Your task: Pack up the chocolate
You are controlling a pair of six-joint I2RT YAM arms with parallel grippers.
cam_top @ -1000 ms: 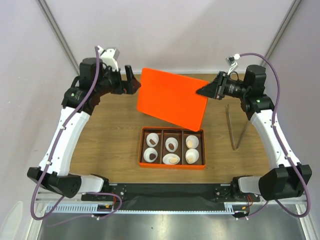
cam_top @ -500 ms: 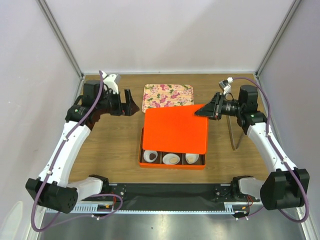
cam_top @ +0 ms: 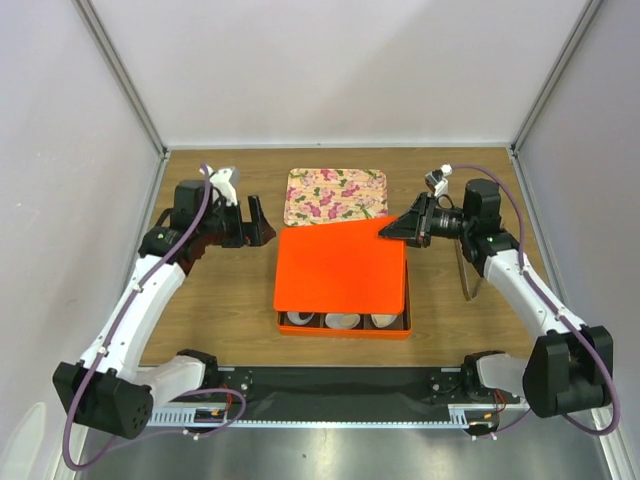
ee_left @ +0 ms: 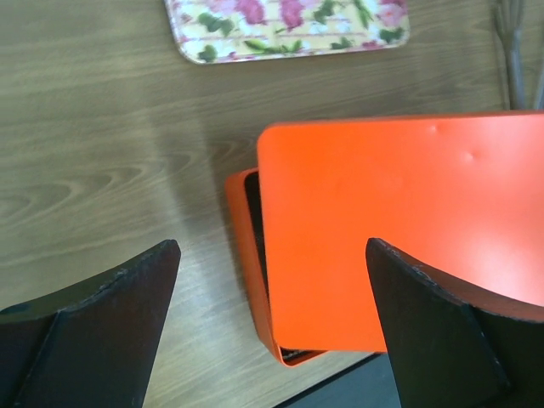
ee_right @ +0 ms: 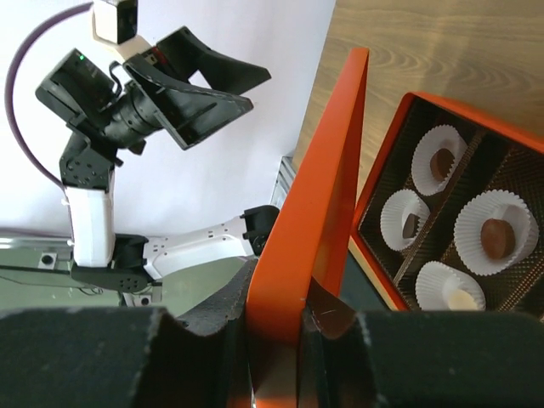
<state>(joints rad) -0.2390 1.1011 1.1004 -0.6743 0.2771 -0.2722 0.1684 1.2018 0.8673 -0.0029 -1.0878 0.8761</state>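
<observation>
The orange box lies at the table's middle front. White paper cups sit in its compartments. In the right wrist view dark-brown chocolate lumps lie in several cups of the box. The orange lid hangs tilted over the box and hides all but its front row. My right gripper is shut on the lid's far right corner; the wrist view shows the lid's edge clamped between the jaws. My left gripper is open and empty, just off the lid's far left corner.
A floral tray lies behind the box and also shows in the left wrist view. A pair of tongs lies on the wood to the right of the box. The black base rail runs along the near edge.
The right gripper has lowered the lid from high at the back down over the box, so only the front row of cups shows. The left gripper has come nearer and lower.
</observation>
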